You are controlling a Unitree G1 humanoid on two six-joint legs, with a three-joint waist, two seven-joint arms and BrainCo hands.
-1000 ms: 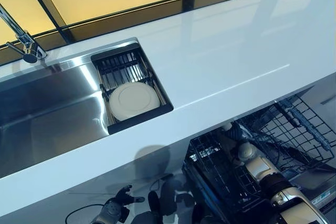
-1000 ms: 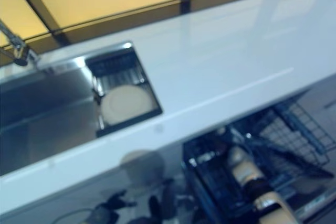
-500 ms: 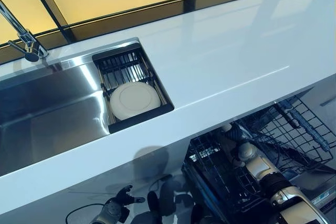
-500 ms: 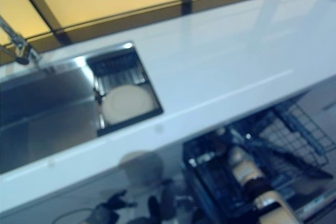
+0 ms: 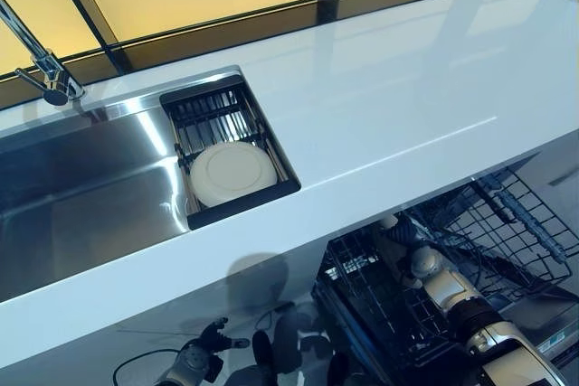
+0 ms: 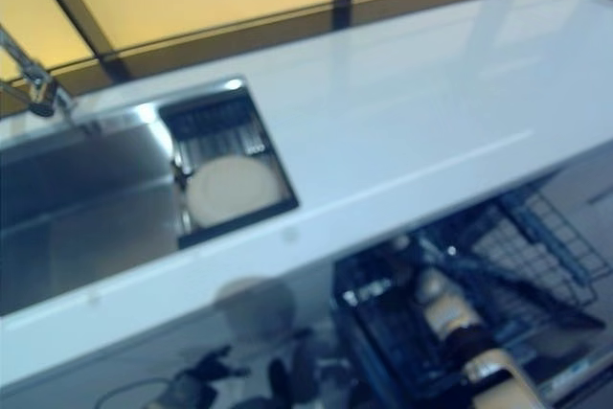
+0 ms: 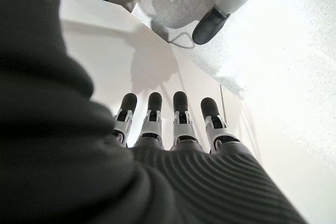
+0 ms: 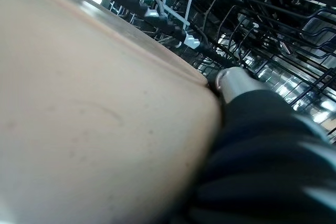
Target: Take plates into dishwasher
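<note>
A cream plate (image 5: 232, 172) lies flat in the black drain rack (image 5: 213, 110) at the sink's right end. My right hand (image 5: 432, 276) reaches down into the open dishwasher's lower rack (image 5: 380, 314) under the counter. In the right wrist view a second beige plate (image 8: 89, 119) fills most of the picture, with the thumb (image 8: 233, 80) pressed on its rim and rack wires (image 8: 262, 19) just beyond. My left hand (image 5: 194, 363) hangs low by the white cabinet front, its fingers (image 7: 180, 116) straight and holding nothing.
A long white counter (image 5: 407, 88) runs across, with the steel sink (image 5: 81, 196) and its tap (image 5: 41, 65) at the left. A pulled-out wire rack (image 5: 516, 223) stands to the right of my right arm. Dark window frames line the counter's far edge.
</note>
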